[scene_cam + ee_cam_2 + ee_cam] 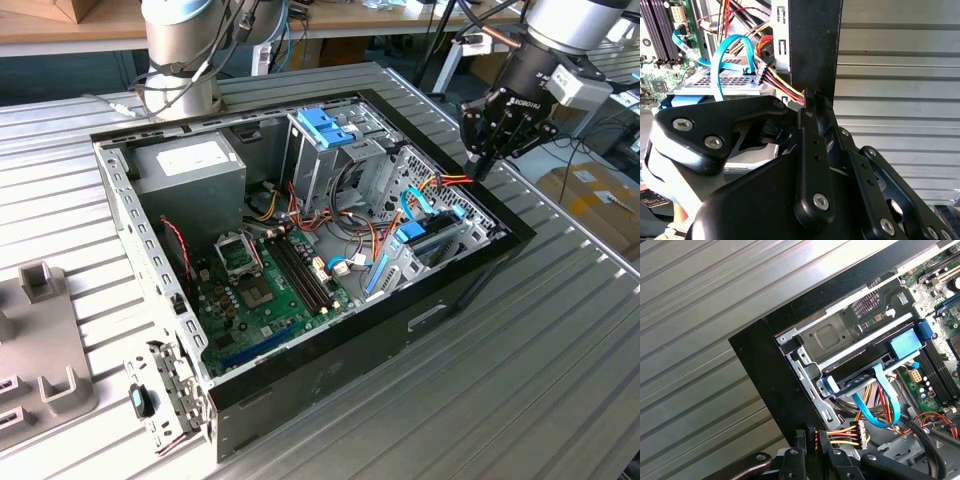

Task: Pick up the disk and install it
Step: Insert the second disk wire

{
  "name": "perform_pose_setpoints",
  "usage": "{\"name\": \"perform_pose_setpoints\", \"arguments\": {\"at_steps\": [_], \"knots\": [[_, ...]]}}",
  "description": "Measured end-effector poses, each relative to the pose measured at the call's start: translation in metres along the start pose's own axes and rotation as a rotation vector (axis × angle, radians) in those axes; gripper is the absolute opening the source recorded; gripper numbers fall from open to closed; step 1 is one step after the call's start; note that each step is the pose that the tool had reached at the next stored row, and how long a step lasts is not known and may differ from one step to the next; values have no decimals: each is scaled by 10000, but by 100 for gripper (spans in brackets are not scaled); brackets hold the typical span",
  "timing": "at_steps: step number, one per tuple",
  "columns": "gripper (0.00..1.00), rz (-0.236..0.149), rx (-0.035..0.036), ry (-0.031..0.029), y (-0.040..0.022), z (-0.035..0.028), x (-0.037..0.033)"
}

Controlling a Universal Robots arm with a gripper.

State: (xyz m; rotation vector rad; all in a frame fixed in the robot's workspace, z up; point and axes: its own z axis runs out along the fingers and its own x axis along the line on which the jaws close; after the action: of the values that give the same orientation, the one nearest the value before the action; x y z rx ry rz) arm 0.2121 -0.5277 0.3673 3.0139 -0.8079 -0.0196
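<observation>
Fingers [809, 131] slightly open, gripper [483, 165] hovering upper right of the exterior view above the case [470, 280] rim; disk [425, 235] below-left, inside, lengthwise along that wall.

Legible text: ROBOTIQ on the gripper.

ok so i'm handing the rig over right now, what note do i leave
Tool: hangs above the corner of the open black computer case at the exterior view's right, carrying no disk.
Disk: the flat grey metal hard drive with light-blue rails lies in the case's drive bay, with a thin blue cable arching over it.
Done: the pick-up and placing in the bay look finished.
Left: I cannot tell whether the drive is fully seated.
</observation>
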Motion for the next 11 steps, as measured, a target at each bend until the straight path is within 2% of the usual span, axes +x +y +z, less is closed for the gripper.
{"name": "perform_pose_setpoints", "arguments": {"at_steps": [1,2,11], "knots": [[22,0,-1,1,0,-1,0],[16,0,-1,0,-1,-1,1],[16,0,1,0,-1,-4,3]]}}
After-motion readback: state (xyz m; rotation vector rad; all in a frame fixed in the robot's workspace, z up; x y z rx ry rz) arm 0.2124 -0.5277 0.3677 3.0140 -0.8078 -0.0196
